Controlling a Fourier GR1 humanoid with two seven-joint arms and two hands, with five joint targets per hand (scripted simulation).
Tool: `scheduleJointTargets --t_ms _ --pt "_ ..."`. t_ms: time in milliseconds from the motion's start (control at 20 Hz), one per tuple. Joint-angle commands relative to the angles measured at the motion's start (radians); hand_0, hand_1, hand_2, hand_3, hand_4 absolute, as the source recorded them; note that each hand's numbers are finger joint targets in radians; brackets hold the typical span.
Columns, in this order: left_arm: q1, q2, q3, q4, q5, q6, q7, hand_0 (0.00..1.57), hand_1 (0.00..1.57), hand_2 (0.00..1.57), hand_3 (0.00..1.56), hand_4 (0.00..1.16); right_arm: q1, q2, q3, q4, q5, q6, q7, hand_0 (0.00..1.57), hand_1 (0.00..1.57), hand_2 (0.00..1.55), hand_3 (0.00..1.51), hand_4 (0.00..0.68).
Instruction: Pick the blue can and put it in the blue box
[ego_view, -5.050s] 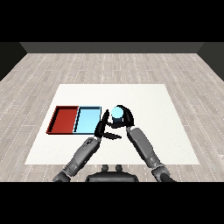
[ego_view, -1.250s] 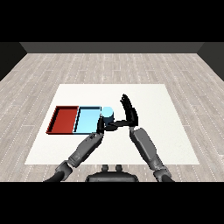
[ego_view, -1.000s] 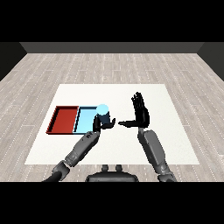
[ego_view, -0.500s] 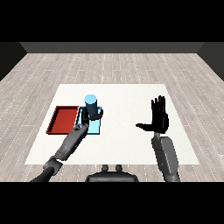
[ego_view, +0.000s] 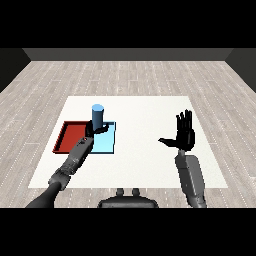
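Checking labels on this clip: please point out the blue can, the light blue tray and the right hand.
blue can (ego_view: 97, 115): head view, on its side wall.
light blue tray (ego_view: 107, 143): head view, on its bare floor.
right hand (ego_view: 185, 137): head view, on the palm.

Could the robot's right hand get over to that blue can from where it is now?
Probably yes, but awkwardly. The right hand is open and raised, with bare table between it and the blue can. The left hand already holds the can over the light blue tray, blocking the near side.

No readable text or labels.
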Motion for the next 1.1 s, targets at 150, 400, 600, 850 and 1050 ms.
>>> scheduleJointTargets --t_ms 150,400,600,850,1050 --pt "-0.057 -0.006 0.029 0.287 -0.037 0.006 0.043 1.57 1.57 1.51 1.35 0.99 -0.017 0.028 -0.002 0.044 0.016 -0.023 -0.013 0.00 0.00 0.00 0.00 0.000" --pt "-0.079 -0.057 0.009 0.423 -0.062 0.018 0.179 0.90 0.90 0.84 0.95 0.90 -0.047 0.005 -0.008 0.108 0.014 0.015 -0.008 0.00 0.00 0.00 0.00 0.000" --pt "0.006 -0.060 0.022 0.437 -0.062 -0.020 0.080 0.90 0.90 0.89 0.81 0.89 0.021 0.004 -0.026 0.070 -0.004 0.058 -0.063 0.00 0.00 0.00 0.00 0.000" --pt "-0.022 -0.024 0.008 0.454 -0.090 -0.132 0.106 0.00 0.00 0.24 0.28 0.67 -0.012 0.015 -0.033 0.091 -0.014 0.055 -0.049 0.00 0.00 0.00 0.00 0.000" --pt "-0.052 -0.044 -0.041 0.465 -0.150 0.035 0.134 0.00 0.00 0.00 0.00 0.00 -0.017 0.052 -0.013 0.127 0.003 0.055 -0.089 0.00 0.00 0.00 0.00 0.000"
